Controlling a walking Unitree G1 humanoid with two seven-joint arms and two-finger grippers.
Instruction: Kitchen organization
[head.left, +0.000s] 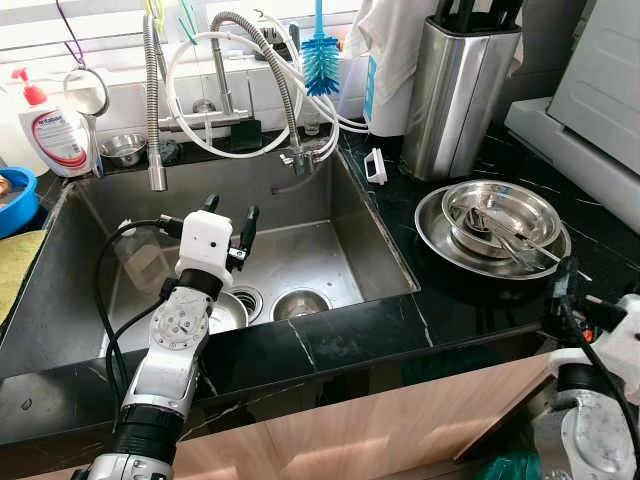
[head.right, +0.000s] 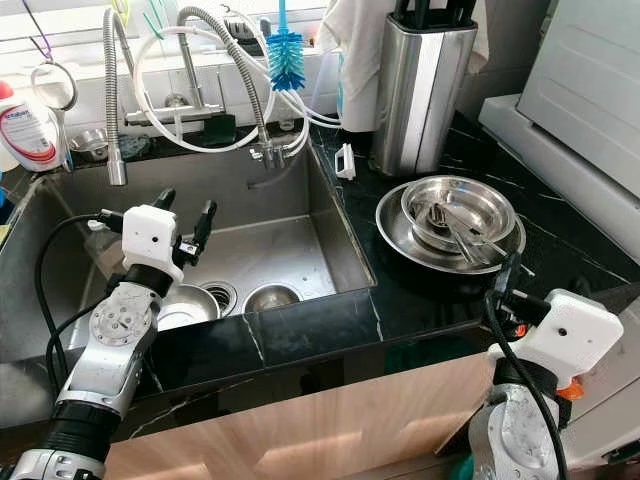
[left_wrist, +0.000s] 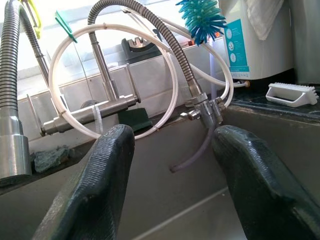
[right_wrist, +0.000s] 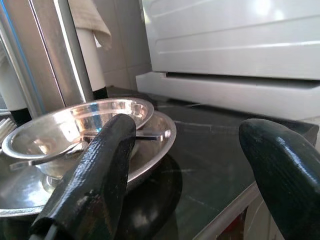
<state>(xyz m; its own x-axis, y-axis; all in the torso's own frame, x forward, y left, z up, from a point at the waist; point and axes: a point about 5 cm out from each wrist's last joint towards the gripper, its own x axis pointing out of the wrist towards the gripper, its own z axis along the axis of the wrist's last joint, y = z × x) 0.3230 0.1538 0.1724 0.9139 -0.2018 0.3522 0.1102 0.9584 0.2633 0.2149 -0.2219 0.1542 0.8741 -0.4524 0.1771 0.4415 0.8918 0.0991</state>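
- left claw (head.left: 229, 223) hangs over the sink (head.left: 375, 225), fingers spread, empty.
- right claw (right_wrist: 190, 165) gapes empty at the surface's (head.left: 480, 300) front edge, near the stacked steel bowls (head.left: 500, 212).

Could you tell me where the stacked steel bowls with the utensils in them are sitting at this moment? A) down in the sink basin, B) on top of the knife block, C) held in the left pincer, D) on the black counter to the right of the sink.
D: the stacked steel bowls rest on the black counter right of the sink, in front of the knife block.
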